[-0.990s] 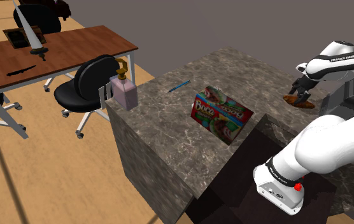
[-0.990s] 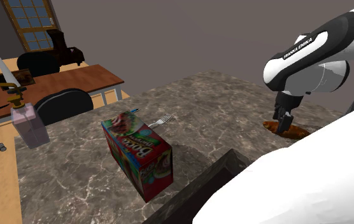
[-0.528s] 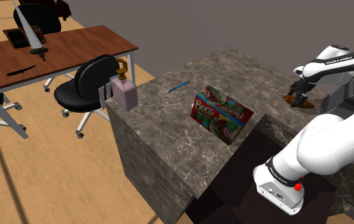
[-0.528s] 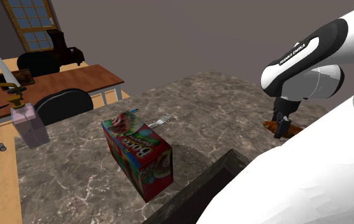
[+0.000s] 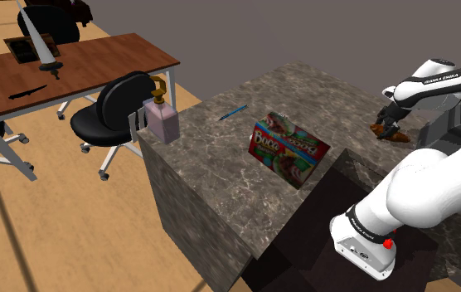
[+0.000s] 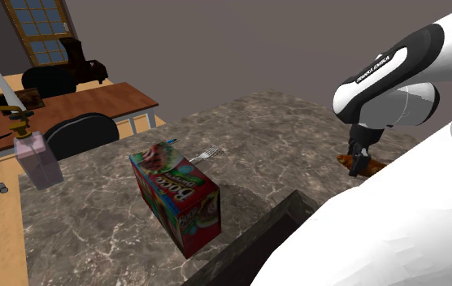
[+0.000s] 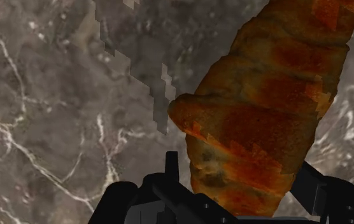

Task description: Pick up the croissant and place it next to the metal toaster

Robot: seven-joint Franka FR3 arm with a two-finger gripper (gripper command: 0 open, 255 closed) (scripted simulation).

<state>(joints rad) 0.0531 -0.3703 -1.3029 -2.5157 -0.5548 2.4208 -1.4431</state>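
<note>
A brown, flaky-looking croissant (image 7: pixel 271 95) lies flat on the grey marble worktop (image 5: pixel 303 99), at the far right of the shoulder view, well apart from the bright printed box (image 5: pixel 289 149). The black gripper (image 7: pixel 239 184) is down over it, and its fingers (image 7: pixel 312 184) are open on the pastry's two sides near one end, not yet grasping it, while it rests on the stone.

The croissant is a long tapered shape. Its long axis runs away from the gripper at a slight slant, so the fingers close across its narrow width.

It probably weighs very little and is soft and crumbly, so a gentle squeeze suits it. Held this near one end, the free end may droop or swing.
</note>
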